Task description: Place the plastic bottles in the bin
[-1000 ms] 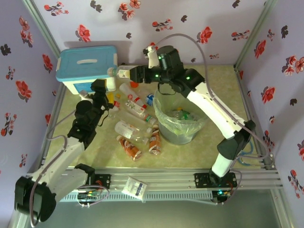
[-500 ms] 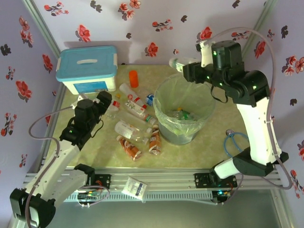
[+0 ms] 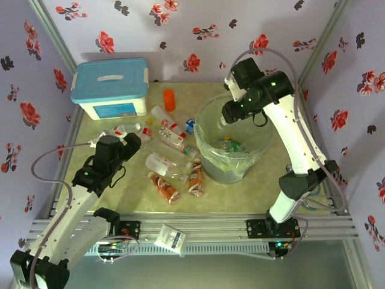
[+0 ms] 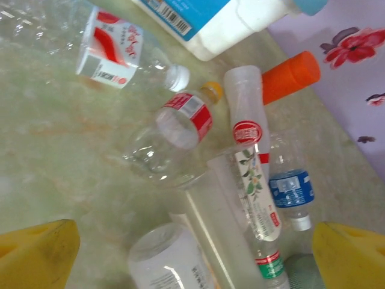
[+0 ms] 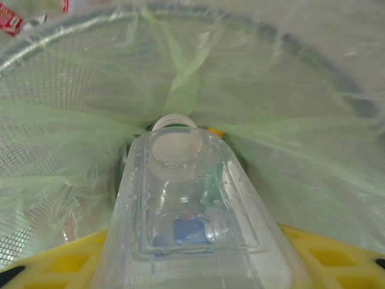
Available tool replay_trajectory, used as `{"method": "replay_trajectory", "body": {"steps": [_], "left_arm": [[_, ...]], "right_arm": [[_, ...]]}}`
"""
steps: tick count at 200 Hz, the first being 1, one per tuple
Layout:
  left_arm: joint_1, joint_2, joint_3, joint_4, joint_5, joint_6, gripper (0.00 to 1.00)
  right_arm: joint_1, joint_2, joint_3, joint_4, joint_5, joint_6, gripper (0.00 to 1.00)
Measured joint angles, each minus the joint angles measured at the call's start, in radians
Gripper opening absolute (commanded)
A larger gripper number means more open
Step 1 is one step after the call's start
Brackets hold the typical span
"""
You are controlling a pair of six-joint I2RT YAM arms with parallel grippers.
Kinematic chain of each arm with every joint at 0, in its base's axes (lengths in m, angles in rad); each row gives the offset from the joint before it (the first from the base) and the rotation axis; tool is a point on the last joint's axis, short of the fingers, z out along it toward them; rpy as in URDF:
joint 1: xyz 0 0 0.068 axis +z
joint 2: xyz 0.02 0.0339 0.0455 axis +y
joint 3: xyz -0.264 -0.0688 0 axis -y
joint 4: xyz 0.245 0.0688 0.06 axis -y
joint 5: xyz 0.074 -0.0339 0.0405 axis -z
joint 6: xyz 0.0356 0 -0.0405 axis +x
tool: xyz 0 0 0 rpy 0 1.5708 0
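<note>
Hanging cap-first over the bin (image 3: pixel 212 170), a clear bottle (image 5: pixel 186 211) is clamped in the right hand (image 3: pixel 228 115), its yellow fingers pressed to both sides of the body. The right wrist view shows the pale cap pointing down at a fold of the green liner (image 5: pixel 180 84), close to the middle of the opening rather than the mesh wall. A few bottles already lie at the bottom of the bin.

The rest of the bottles (image 3: pixel 171 150) are scattered on the surface (image 3: pixel 264 180) just left of the bin, lying on their sides, some touching or crossing one another. The left hand (image 3: pixel 129 143) hovers above their left edge with its fingers spread wide and nothing between them. An orange cylinder (image 4: pixel 289 75) lies right beside the far bottles, and the box (image 3: pixel 111 90) stands behind them.

The drop looks imminent, and the main risk is its position. Let go too near the wall, the bottle could snag the liner fold, drag the bag inward, or glance off the rim and fall back onto the surface. Droplets show on the plastic, so it may also slide in the grip before release.

For the left hand, the crowding is the hazard. Closing on one bottle could catch a neighbour, or nudge the round bodies so they roll away. Reaching too far back could take the cylinder by mistake.
</note>
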Motion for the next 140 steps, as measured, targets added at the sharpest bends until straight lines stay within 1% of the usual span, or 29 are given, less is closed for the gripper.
{"method": "replay_trajectory", "body": {"steps": [69,111,140], "left_arm": [[0.0,-0.029,-0.013,-0.054,-0.021,0.014,0.99],[0.0,-0.055,-0.014,-0.082,-0.038,0.017,0.98],[0.0,-0.079,-0.018,-0.097,-0.049,0.017,0.98]], "right_arm": [[-0.025,0.121,-0.078,0.012,-0.207,-0.036,0.33],[-0.032,0.164,-0.171,0.035,-0.27,-0.047,0.33],[-0.034,0.158,-0.269,0.073,-0.309,-0.045,0.38]]}}
